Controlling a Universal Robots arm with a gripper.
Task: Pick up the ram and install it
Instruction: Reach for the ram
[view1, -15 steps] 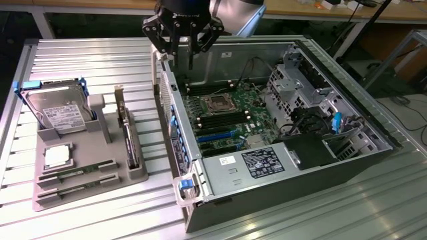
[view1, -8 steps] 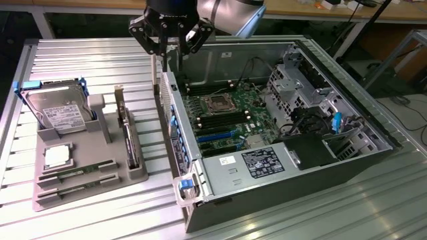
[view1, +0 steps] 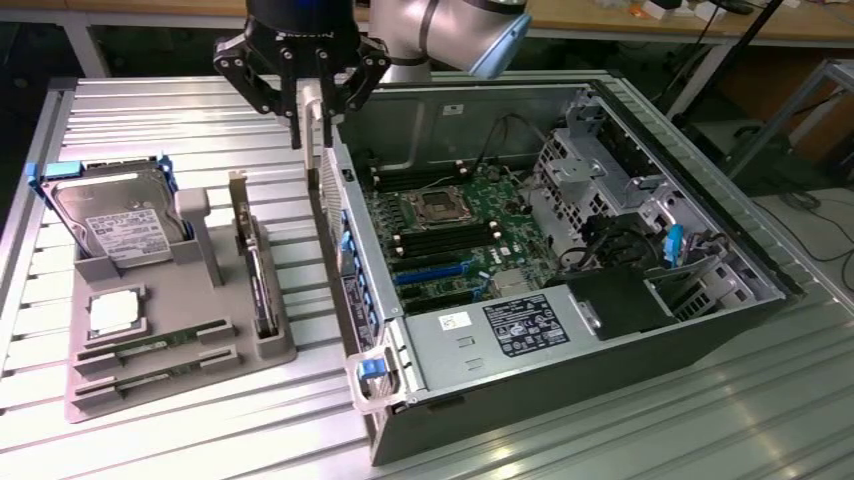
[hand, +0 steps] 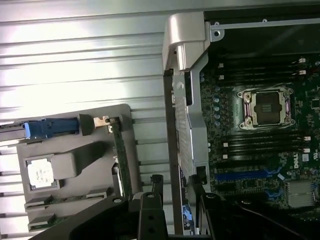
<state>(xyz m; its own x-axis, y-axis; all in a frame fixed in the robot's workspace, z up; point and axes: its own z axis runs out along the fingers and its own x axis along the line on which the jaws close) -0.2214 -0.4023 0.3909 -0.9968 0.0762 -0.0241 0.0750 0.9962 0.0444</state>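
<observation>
Green ram (view1: 151, 346) lies in an end slot of the grey tray (view1: 267, 352). Likely light, stiff, thin, fragile pcb, so you'd grip its long edges mid-length, not chips/contacts. Gripper (view1: 314, 105) hangs high off the tray's opposite end, jaws partly open, empty.

Green ram (view1: 140, 349), grey tray (view1: 283, 352), black end effector (view1: 308, 140) (ribbed silver table (view1: 160, 110)); green motherboard (view1: 487, 248).

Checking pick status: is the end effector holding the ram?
No, the end effector hangs open and empty above the case wall, while the ram lies in the gray tray.
</observation>
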